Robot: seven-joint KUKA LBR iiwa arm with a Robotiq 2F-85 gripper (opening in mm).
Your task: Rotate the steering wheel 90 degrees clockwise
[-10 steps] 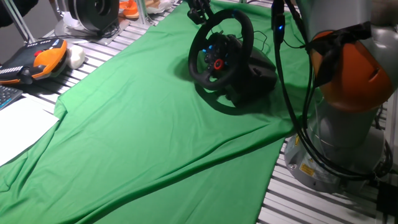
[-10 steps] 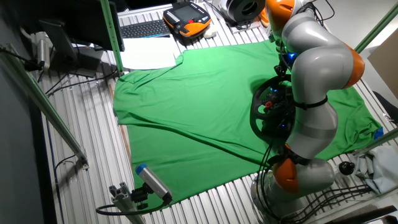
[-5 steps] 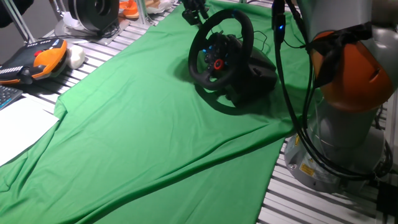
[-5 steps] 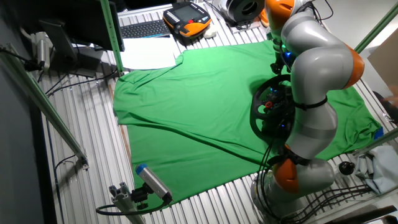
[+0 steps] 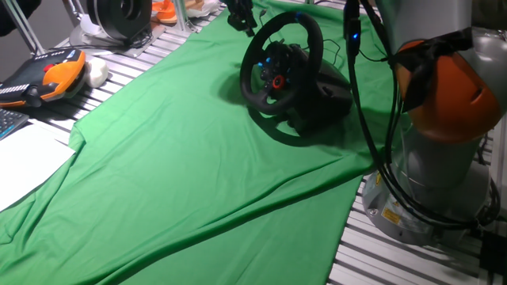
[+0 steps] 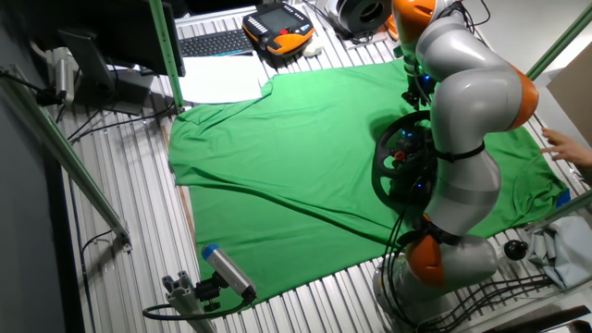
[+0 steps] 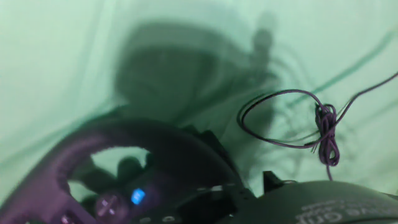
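Black steering wheel seen tilted on bulky base, set on green cloth spread over slatted surface, just beside robot arm pedestal; red knob and blue lights visible on hub; end effector held just above and beside upper left of rim, apparently apart from it; finger state cannot be told, view too dark and small; hand view blurred, rim and coiled cable shown over cloth; orange pendant placed well apart.

A green cloth covers the table, with an orange-and-black pendant beside white paper.
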